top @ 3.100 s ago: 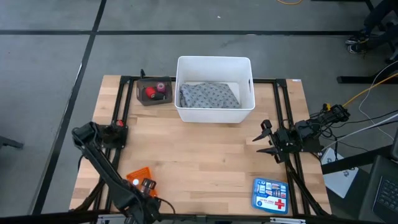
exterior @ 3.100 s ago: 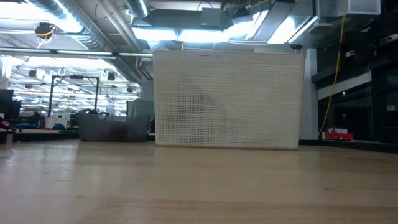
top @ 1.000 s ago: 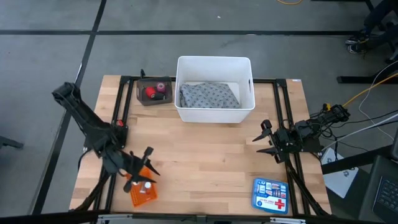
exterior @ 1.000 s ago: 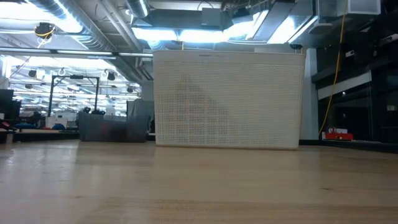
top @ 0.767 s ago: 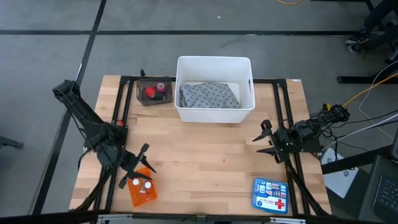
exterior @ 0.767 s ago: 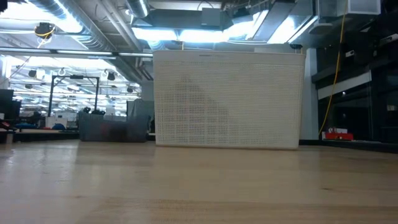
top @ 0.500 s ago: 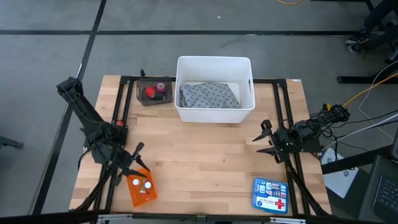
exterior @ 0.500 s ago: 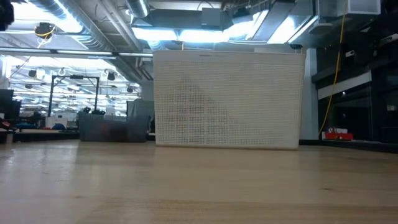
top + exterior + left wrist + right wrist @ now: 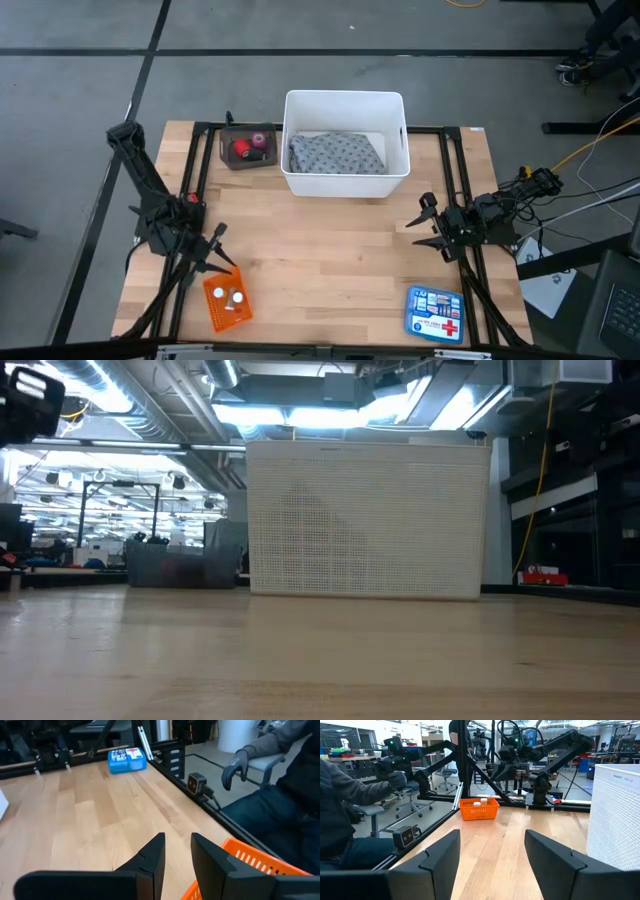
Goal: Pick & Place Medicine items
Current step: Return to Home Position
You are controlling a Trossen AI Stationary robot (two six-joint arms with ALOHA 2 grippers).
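Cloth, grey and dotted, lies crumpled inside the white bin, which stands at the middle of the table's edge at the top of the high view. Just beside the bin, toward the left edge, a small dark tray holds the red piece and the pink piece, close together. Whether the black piece is in it too cannot be told.

An orange bin sits near the table's lower left corner with the white tablets inside. A blue box lies near the lower right corner.

The left gripper hangs near the left edge, just beside the orange bin and apart from it, holding nothing. Its wrist view shows only a narrow gap between the fingers.

The right gripper waits at the right edge, fingers spread wide and empty, pointing across the table.

A person's gloved hand shows beyond the table's edge.
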